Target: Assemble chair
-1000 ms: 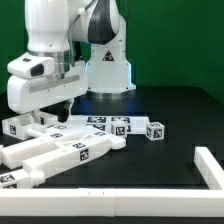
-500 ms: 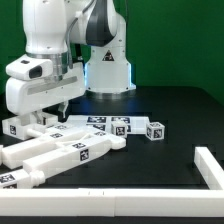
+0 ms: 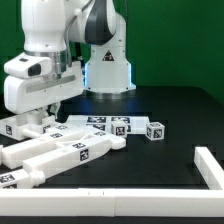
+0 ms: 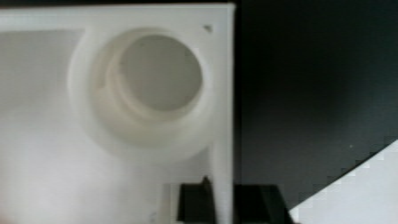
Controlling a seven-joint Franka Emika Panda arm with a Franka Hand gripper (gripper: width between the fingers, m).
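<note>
- While you watch, the chair's long bars (image 3: pixel 60 155) lie nearest on the bench (image 3: pixel 170 168), toward 8 o'clock.
- Behind them, the flat slab (image 3: pixel 100 124), a tagged block (image 3: pixel 155 130) at its 3 o'clock.
- At 9 o'clock the claw (image 3: pixel 50 116) hangs low; it is closing, almost shut.

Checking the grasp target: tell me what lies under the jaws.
A white chair part with a round recess lies under the jaws, with black table beside it. The exterior view shows the jaws down at the part, closing on its edge.
</note>
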